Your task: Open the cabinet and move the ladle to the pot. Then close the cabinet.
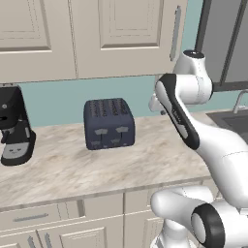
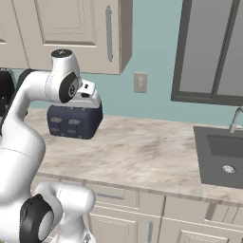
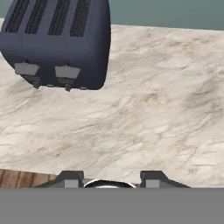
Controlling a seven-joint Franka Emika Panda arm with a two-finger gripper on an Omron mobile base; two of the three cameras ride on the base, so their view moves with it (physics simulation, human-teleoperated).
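The cabinet (image 2: 71, 33) is sitting shut; the tool (image 3: 111, 178), jaws standing apart and holding nothing, is needing to rise to its handle (image 2: 109, 33).

The scene was evenly and softly lit, bright throughout, with no visible lamp or single light direction. The pale marbled stone counter (image 1: 72, 164) showed no glare, and only a faint darkening lay under the dark navy four-slot toaster (image 1: 109, 123). The beige raised-panel wall cabinet (image 2: 71, 28) cast a slight shade on the teal wall (image 2: 152, 52) below it. The robot's glossy white arm (image 1: 213, 140) carried gentle grey gradients and no hard highlights. All three renders were sharp, without motion blur or edge distortion; the hand view looked slightly softer and coarser in texture.
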